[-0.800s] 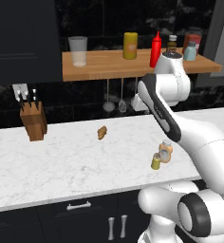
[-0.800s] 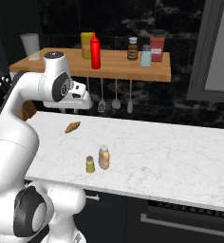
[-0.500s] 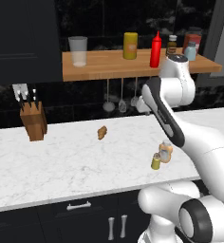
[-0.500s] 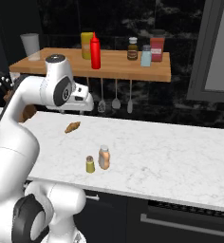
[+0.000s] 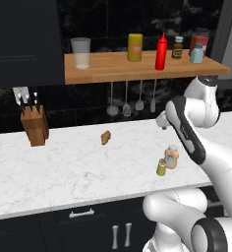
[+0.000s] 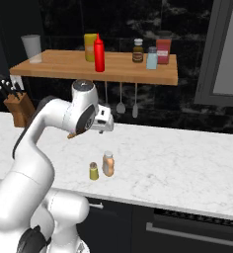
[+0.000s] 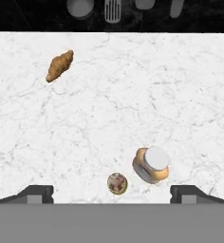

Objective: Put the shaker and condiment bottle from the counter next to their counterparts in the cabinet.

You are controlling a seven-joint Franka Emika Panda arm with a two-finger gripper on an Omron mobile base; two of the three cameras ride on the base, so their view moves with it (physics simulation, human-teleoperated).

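Shaker (image 7: 117,183) upright on counter (image 7: 133,95), just left of condiment bottle (image 7: 151,164); pincer (image 7: 112,193) above, spread, holding nothing.

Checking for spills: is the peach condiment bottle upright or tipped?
Upright: the condiment bottle stands cap-up on the counter beside the shaker.

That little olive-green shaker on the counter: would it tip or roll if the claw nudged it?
The shaker stands upright, short and squat, so it probably resists tipping. Its round cylinder body would likely roll if knocked over. The condiment bottle stands close beside it, so a sideways nudge might bump the two together.
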